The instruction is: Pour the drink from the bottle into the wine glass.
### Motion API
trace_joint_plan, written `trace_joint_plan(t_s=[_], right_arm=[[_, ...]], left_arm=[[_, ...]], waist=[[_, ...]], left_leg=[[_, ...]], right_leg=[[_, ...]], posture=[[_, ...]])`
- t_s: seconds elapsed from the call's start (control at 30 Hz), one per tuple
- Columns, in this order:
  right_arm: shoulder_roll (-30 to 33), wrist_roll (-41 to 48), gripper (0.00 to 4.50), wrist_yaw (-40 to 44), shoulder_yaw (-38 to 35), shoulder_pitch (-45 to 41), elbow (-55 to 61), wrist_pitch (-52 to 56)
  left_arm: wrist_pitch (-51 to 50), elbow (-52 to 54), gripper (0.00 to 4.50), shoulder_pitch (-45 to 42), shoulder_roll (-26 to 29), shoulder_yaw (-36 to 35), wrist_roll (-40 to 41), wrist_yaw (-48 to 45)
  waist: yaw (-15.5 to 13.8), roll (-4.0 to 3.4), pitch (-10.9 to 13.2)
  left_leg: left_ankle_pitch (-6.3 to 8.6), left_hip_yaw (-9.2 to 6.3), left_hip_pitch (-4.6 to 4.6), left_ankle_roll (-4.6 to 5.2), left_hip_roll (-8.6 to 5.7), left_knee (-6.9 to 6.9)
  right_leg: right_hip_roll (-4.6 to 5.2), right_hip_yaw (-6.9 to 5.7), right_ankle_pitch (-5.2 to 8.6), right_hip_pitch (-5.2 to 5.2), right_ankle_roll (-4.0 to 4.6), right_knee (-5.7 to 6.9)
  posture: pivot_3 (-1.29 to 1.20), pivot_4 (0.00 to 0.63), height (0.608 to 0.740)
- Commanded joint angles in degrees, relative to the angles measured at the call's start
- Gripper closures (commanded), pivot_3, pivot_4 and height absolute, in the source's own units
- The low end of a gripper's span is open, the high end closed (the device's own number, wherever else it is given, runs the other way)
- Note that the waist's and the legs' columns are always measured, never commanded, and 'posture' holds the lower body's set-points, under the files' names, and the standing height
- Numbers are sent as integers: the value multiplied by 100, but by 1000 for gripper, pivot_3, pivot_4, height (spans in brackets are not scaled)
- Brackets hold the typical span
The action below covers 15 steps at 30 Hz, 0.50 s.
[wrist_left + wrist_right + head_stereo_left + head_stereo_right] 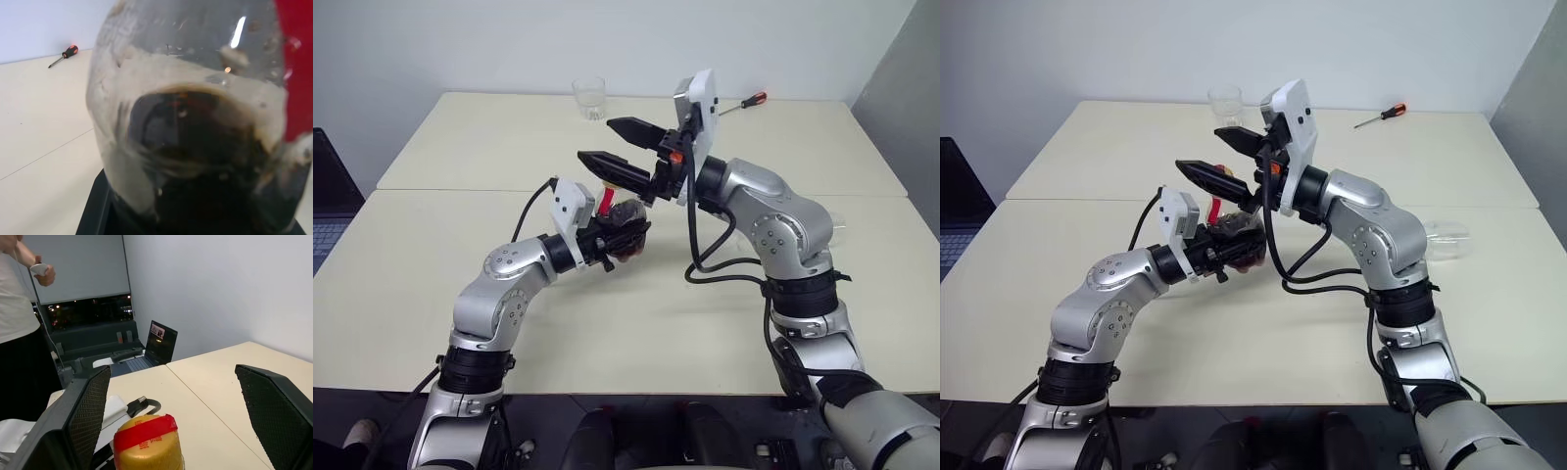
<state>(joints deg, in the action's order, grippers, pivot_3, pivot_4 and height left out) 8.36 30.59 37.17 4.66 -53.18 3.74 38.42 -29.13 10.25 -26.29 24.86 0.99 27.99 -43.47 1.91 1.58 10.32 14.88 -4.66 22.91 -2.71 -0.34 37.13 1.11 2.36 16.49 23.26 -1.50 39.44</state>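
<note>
Yellow plastic marks the cap [149,449] of the bottle [625,217], and this cap is the thing to deal with now. The left pincer [619,235] is pinching the bottle by its round body and holds it above the middle of the surface [460,147], with the neck and its red band pointing up and a little to the far side. The drink [195,161], dark and with some foam, sits low in the body. The right pincer [617,149] is spread wide and hangs just above the cap, with one finger on each side of it but not touching.

I judge that the step in hand is to take the cap off. To do it well, the right pincer should come down until its fingers are level with the cap, centred on it, then press together on the cap alone and not on the red band. The left pincer must keep a firm grip so the bottle does not turn with the cap, but the body is soft plastic and too much squeeze can push drink out.

The wine glass [1445,238] appears to lie on its side at the right, behind the right arm, so it needs to be stood up before pouring.
</note>
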Motion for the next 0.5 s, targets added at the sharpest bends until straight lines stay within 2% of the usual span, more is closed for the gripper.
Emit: trace_joint_plan(t_s=[0.03, 0.5], right_arm=[[18, 11, 184, 74, 38, -133, 184, -77], [70, 30, 184, 311, 34, -234, 10, -59]], left_arm=[[217, 87, 2847, -150, 2, -76, -16, -50], [365, -154, 2847, -349, 8, -83, -120, -134]], waist=[[0, 0, 0], [1, 0, 0]], left_leg=[[0, 0, 0, 0, 0, 0], [0, 0, 0, 0, 0, 0]], right_leg=[[0, 0, 0, 0, 0, 0], [0, 0, 0, 0, 0, 1]], posture=[[0, 150, 740], [0, 150, 740]])
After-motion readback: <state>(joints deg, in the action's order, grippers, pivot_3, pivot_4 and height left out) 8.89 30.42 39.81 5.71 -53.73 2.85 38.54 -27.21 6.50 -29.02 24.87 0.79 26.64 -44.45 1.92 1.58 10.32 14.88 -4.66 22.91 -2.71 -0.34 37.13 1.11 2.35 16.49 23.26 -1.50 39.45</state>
